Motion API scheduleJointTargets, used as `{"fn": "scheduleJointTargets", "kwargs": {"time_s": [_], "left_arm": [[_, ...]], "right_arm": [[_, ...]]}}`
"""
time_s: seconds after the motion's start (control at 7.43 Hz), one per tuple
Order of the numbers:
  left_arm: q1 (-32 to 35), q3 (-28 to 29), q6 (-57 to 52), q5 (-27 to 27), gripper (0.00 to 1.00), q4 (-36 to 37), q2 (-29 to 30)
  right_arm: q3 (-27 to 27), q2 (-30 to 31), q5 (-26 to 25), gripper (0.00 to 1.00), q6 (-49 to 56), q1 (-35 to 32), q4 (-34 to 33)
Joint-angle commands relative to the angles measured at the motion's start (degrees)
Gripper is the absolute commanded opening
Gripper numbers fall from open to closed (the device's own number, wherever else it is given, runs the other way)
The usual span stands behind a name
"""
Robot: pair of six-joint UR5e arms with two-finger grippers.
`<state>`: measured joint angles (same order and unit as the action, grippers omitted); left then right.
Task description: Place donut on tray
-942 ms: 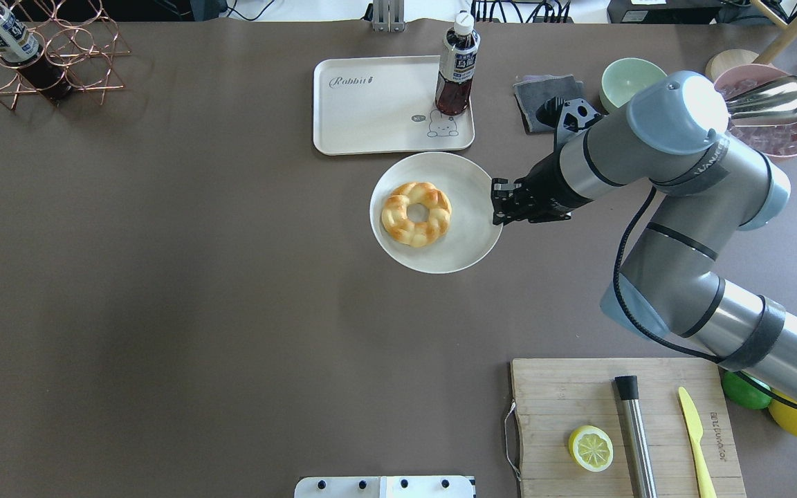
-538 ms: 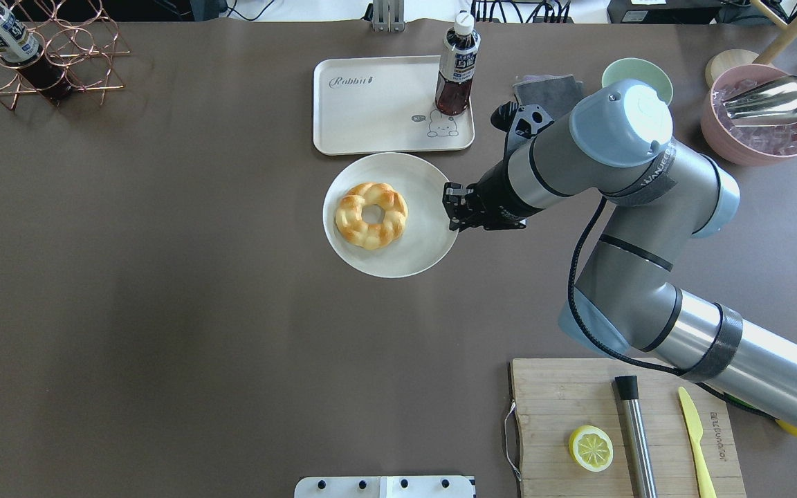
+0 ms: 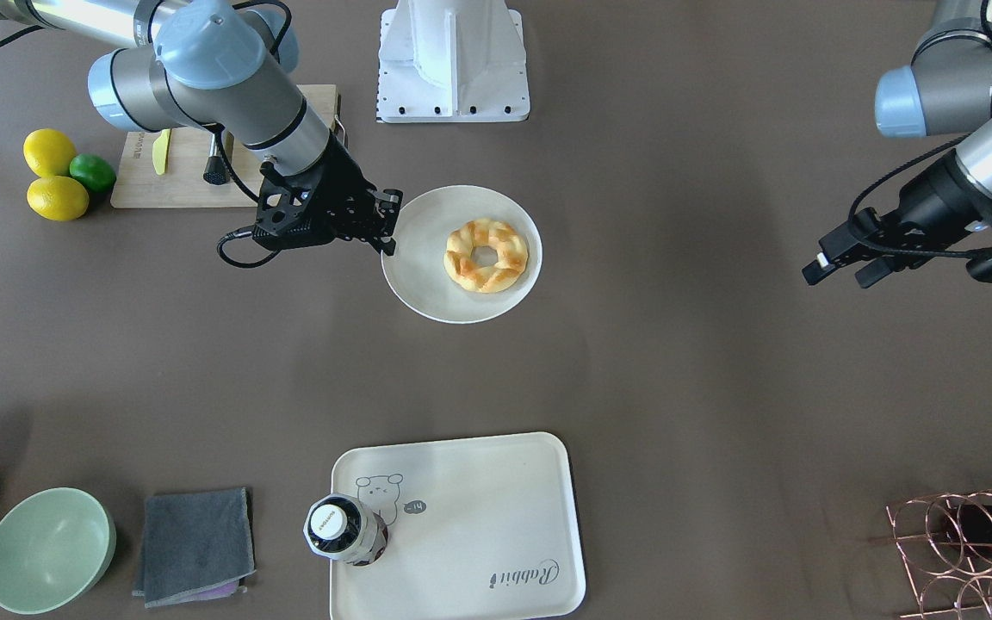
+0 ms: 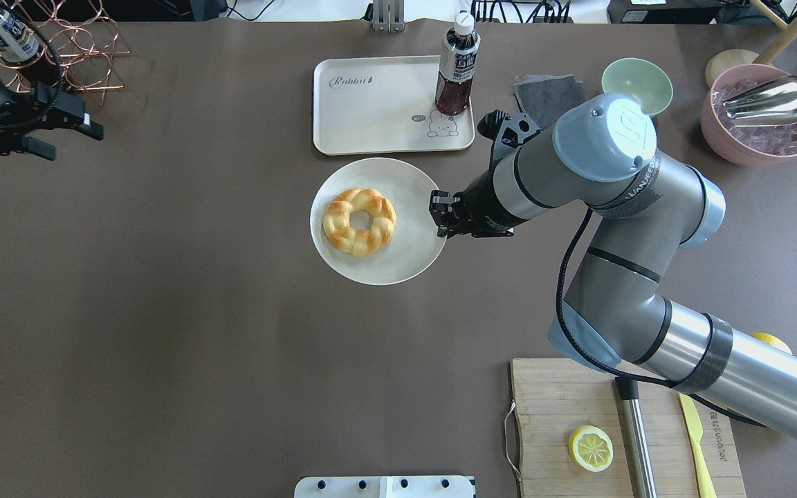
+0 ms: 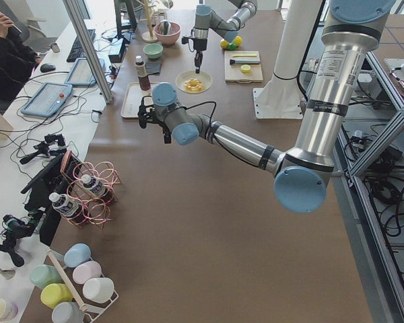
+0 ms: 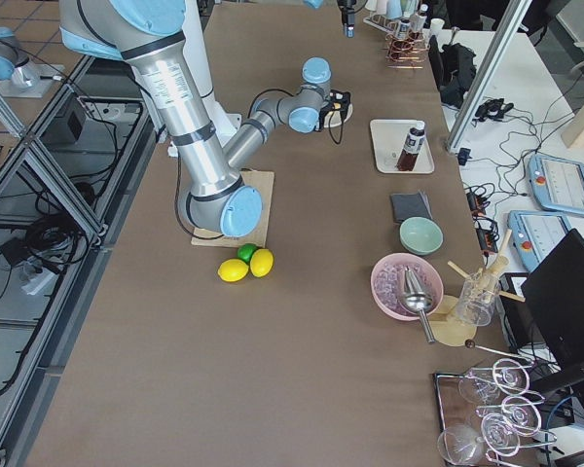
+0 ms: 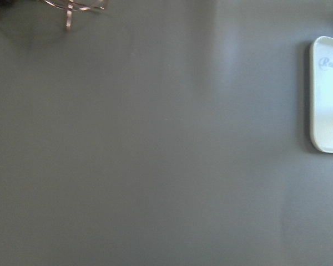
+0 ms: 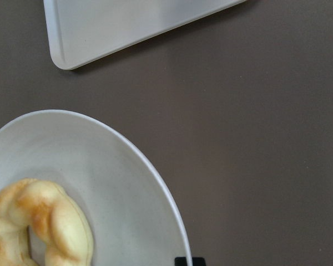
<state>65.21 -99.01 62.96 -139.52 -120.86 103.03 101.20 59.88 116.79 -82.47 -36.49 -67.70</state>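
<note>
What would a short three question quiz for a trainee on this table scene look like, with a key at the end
1. True or false: the donut lies on the tray.
2. Pick one. What stands on the tray? A: a bottle. B: a green bowl. C: a lemon half.
3. In one word, which arm's end effector is at the rim of the plate?

Key
1. False. The donut lies on the round plate, which sits apart from the tray.
2. A
3. Right. The right end effector is at the rim, on the side away from the donut.
</note>
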Motion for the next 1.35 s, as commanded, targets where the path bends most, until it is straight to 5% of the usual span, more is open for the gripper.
{"fn": "scheduleJointTargets", "kwargs": {"time_s": [0.0,0.27,1.21], "left_arm": [[-7.27,0.22,13.21,1.95,0.98,-0.61,7.52],[-14.72,-1.7,18.84,9.58,0.98,-0.6,10.08],[-24.23,-2.68,19.22,15.75,0.95,-0.43,14.04]], "right_arm": [[0.05,-0.02,-0.16,0.0,-0.05,0.11,-0.06],[0.05,-0.02,-0.95,0.0,0.03,0.11,-0.06],[0.13,-0.11,-1.74,0.0,0.03,0.46,-0.06]]}}
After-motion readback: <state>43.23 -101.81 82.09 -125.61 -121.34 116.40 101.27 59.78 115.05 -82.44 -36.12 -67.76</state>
